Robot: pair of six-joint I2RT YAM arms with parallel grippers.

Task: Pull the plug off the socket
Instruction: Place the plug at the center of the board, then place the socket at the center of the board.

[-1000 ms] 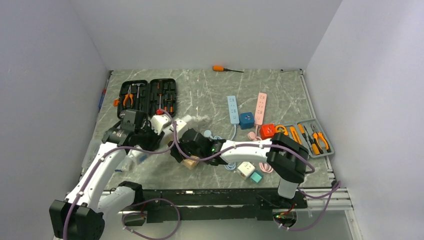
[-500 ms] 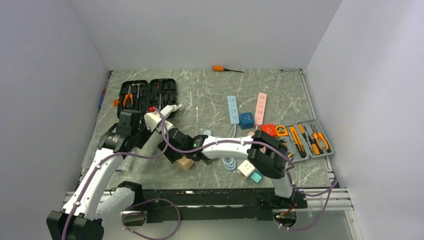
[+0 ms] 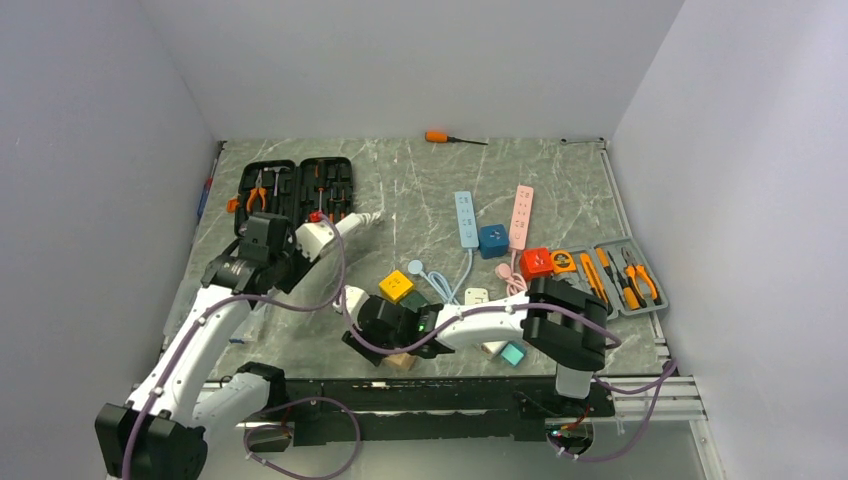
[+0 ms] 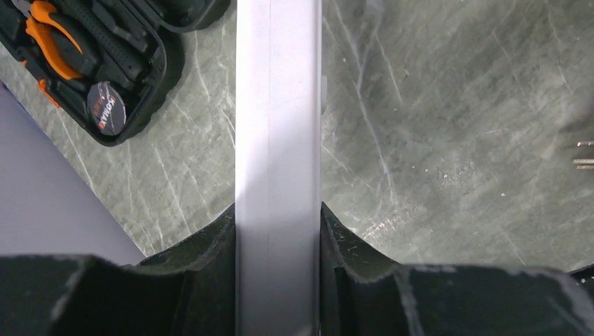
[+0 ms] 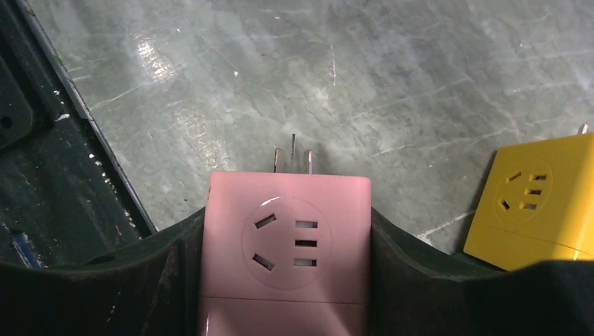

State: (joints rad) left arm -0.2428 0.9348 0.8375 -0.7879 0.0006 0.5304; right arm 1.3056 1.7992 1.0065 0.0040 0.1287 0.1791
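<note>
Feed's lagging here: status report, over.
Left gripper holding white power strip. Right gripper holding pink plug cube, prongs bare. Yellow cube beside it.

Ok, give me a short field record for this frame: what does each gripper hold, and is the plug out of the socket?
left gripper: closed on the white power strip
right gripper: closed on the pink cube adapter
prongs: bare, in no socket
separation: adapter and strip held apart, one in each gripper
nearby: yellow cube adapter on the table, right of the pink one
task status: plug appears pulled free
</note>
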